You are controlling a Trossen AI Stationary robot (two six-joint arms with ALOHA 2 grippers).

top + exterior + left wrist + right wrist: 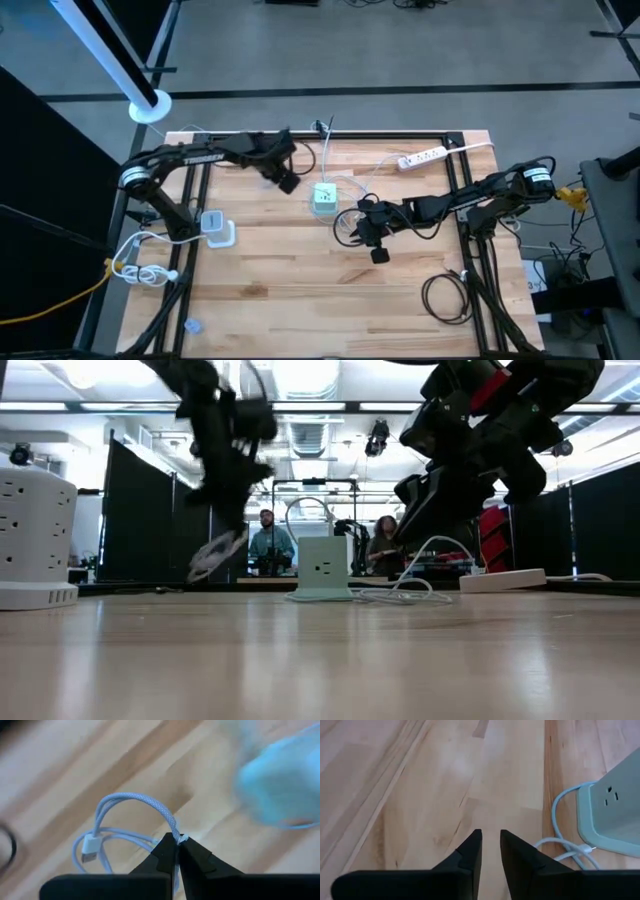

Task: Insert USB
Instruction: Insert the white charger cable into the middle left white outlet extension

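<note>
1. The left gripper (177, 840) has its jaws clamped on the cable (135, 800), a white braided lead, pinching it some way back from the plug (90, 846).
2. The plug hangs free below the loop, above the table (300, 290); the left gripper (287, 183) is just beside the hub (324, 198), a pale green charging block standing mid-table.
3. The right gripper (490, 847) hovers over bare wood next to the hub (615, 815), jaws narrowly apart and holding nothing.
4. The cable looks light and floppy, so the plug will likely swing and twist; held this far back it cannot be aimed.
5. A better hold would be on the stiff plug shell itself, perhaps by the right gripper.
</note>
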